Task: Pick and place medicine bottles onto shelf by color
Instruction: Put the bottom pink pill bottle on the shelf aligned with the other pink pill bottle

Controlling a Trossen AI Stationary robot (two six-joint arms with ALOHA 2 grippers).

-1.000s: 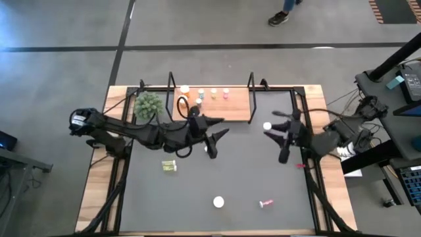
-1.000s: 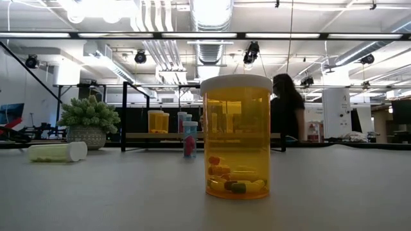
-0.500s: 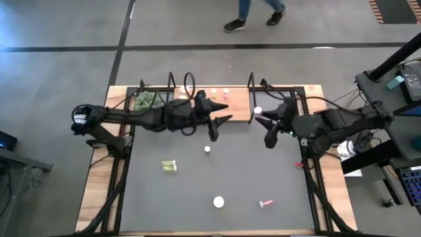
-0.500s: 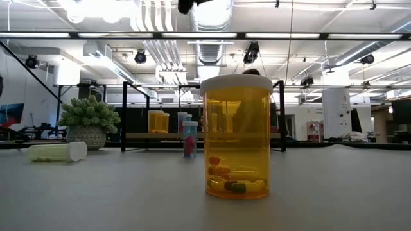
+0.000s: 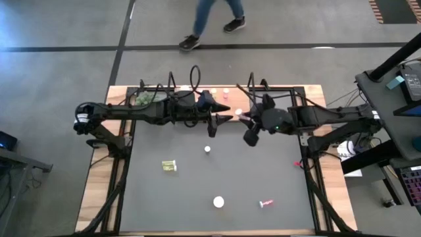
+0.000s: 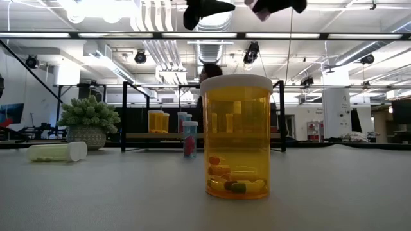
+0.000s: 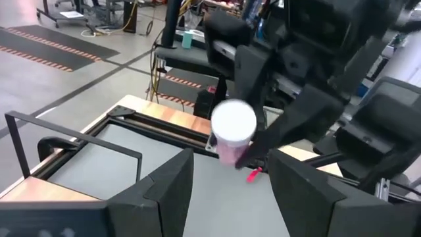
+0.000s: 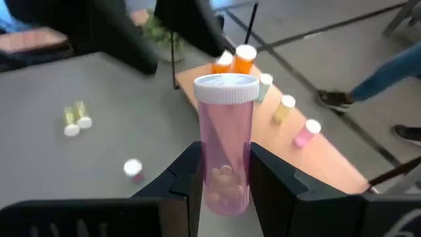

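My right gripper point(image 5: 245, 122) is shut on a pink medicine bottle with a white cap point(image 5: 239, 112), high over the shelf's near edge; the bottle also shows in the right wrist view point(image 8: 225, 148) and the left wrist view point(image 7: 231, 135). My left gripper point(image 5: 218, 118) is open and empty just left of it. The wooden shelf point(image 5: 231, 100) at the far edge carries orange, whitish, yellow and pink bottles point(image 8: 243, 58). On the mat stand a small bottle point(image 5: 207, 149) and a wide orange one point(image 6: 236, 138). Two yellow-green bottles point(image 5: 170, 166) and a pink one point(image 5: 266, 203) lie on their sides. My right gripper pinches the lower part of the pink bottle's body point(image 8: 223, 174) between its two fingers. The fingers come about level from the table's right. The bottle is tilted in the hold, cap leaning toward my left gripper, lifted clear of the mat and the shelf.
A green spiky plant ball point(image 5: 146, 99) stands at the shelf's left end. Black wire frames point(image 5: 250, 85) rise at both shelf ends. Both grippers hang close together high over the table point(image 6: 202, 8). A person point(image 5: 214, 20) walks past beyond the far edge.
My right gripper has carried the pink bottle toward the table's left and far edge, up to the shelf's near edge, with the bottle tilted. My left gripper has gone toward the far edge, away from the small bottle that stands on the mat.
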